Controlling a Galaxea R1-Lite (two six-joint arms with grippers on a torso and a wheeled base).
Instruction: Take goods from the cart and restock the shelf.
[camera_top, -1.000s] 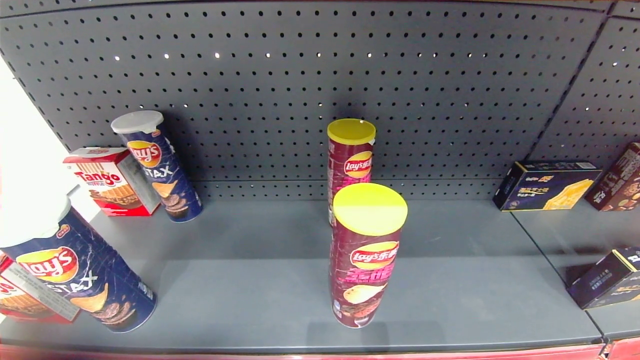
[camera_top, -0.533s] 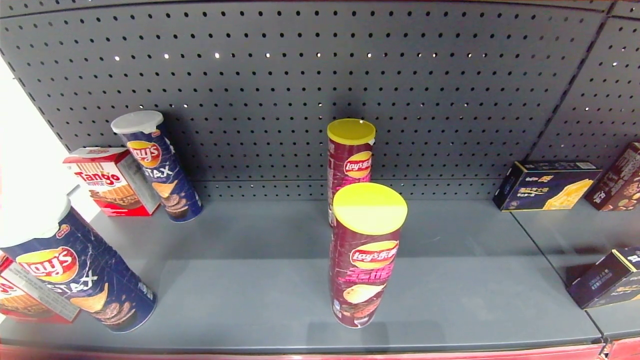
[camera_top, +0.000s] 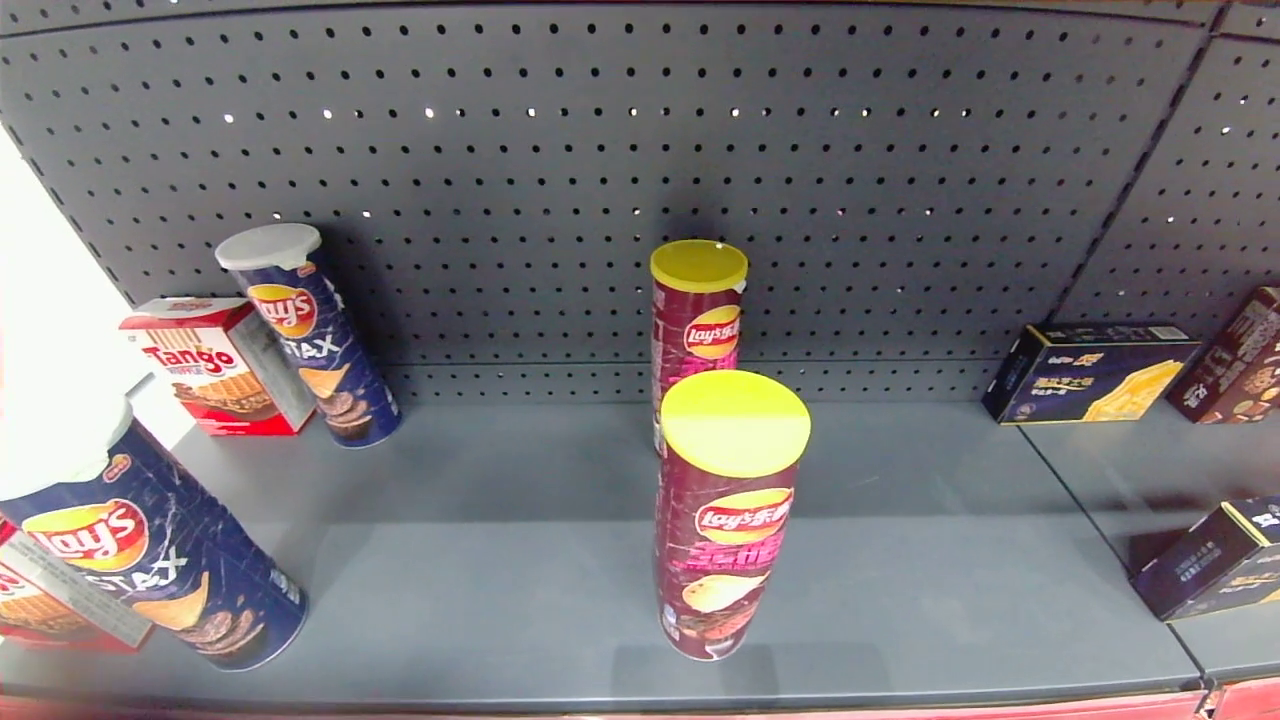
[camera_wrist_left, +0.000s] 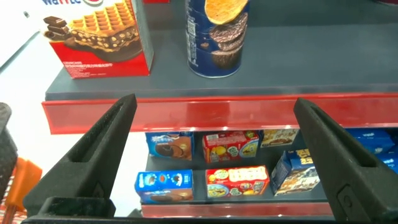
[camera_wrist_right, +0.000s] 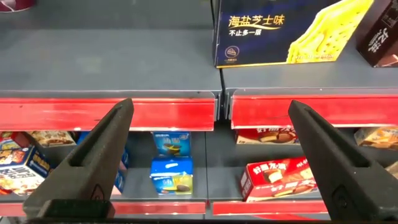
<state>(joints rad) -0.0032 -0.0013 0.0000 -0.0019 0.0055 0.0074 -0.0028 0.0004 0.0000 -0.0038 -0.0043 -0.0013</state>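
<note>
Two maroon chip cans with yellow lids stand upright mid-shelf, one in front and one behind near the pegboard. The grey shelf also bears two blue chip cans and a red wafer box at the left. My left gripper is open and holds nothing, just in front of the shelf's red edge, below a blue can and a wafer box. My right gripper is open too, facing the red edge near a dark blue box.
Dark blue boxes lie on the shelf section to the right. There is bare shelf floor between the blue cans and the maroon cans. A lower shelf holds several small snack boxes.
The whole head picture has shifted slightly, so the camera has moved. The goods on the shelf stand where they were.
</note>
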